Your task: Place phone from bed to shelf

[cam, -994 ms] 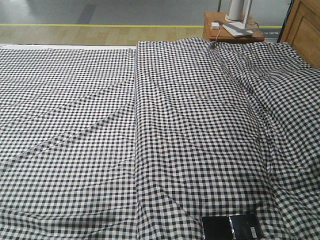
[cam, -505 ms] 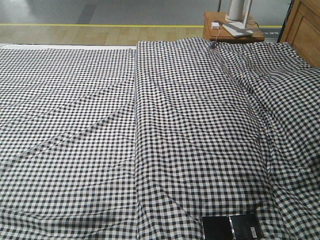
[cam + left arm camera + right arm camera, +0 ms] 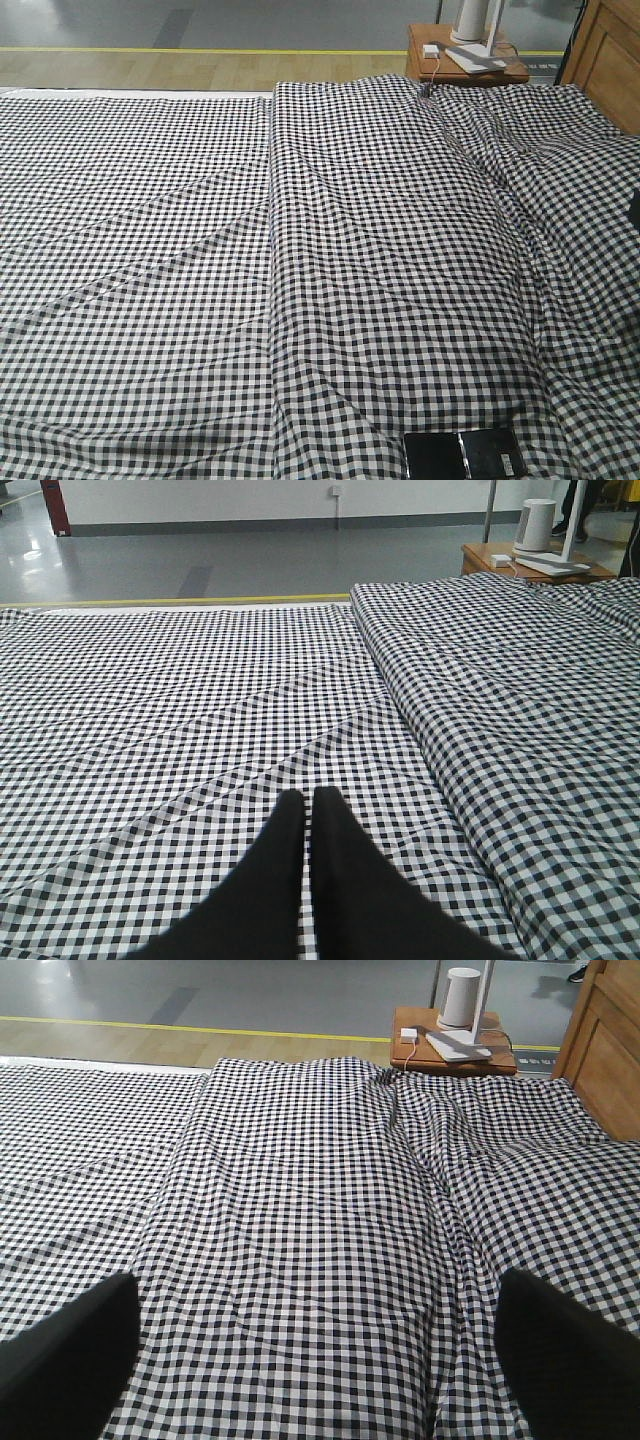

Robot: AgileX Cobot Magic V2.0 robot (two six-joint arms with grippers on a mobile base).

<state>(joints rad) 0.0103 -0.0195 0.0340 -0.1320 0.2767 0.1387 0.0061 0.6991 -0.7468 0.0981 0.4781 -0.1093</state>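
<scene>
Left gripper [image 3: 303, 805] is held over the bed [image 3: 150, 700] with jaws pressed together, nothing gripped. Right gripper [image 3: 315, 1285] is spread wide, empty. The phone [image 3: 488, 452] is laid flat on the bed's near edge.

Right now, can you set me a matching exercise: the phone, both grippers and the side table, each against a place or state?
Things:
1. phone
2. left gripper
3. right gripper
4. side table

Places or states:
A. wide open
B. lying on the bed, at the bottom of the front view
C. shut, holding nothing
D. beyond the bed's far edge

Pairs: 1-B, 2-C, 3-A, 4-D
</scene>
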